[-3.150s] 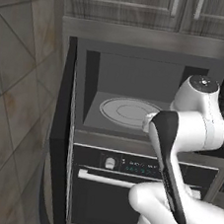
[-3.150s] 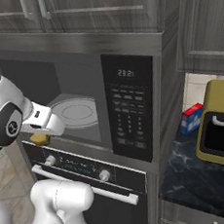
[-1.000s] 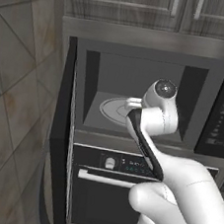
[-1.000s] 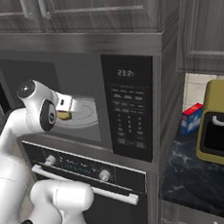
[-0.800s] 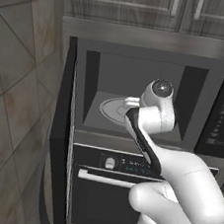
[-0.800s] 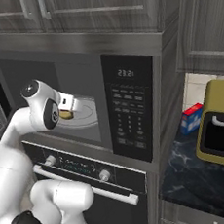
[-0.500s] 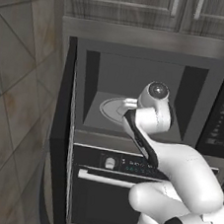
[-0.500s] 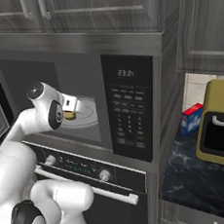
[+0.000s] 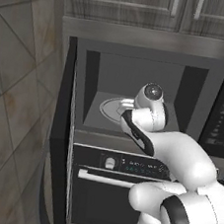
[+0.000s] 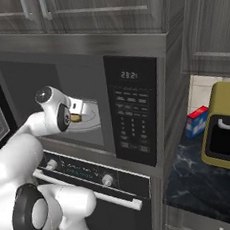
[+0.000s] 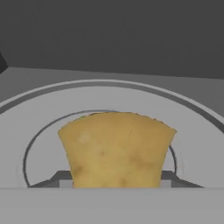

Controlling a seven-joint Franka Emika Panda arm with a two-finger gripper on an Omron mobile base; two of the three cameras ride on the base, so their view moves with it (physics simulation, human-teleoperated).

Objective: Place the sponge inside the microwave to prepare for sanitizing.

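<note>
— Where is the sponge (image 11: 116,148)?
— Centre of the hand view, clamped in the hand (image 10: 77,114) above the round turntable (image 11: 188,131)
— And the hand?
— Left of centre in the right base view, inside the open microwave (image 10: 132,115), fingers closed on the sponge

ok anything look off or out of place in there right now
Nothing stands out. The small yellow sponge sits gripped in the gripper over the round grey turntable inside the open black built-in microwave. No spills or damage visible.
</note>
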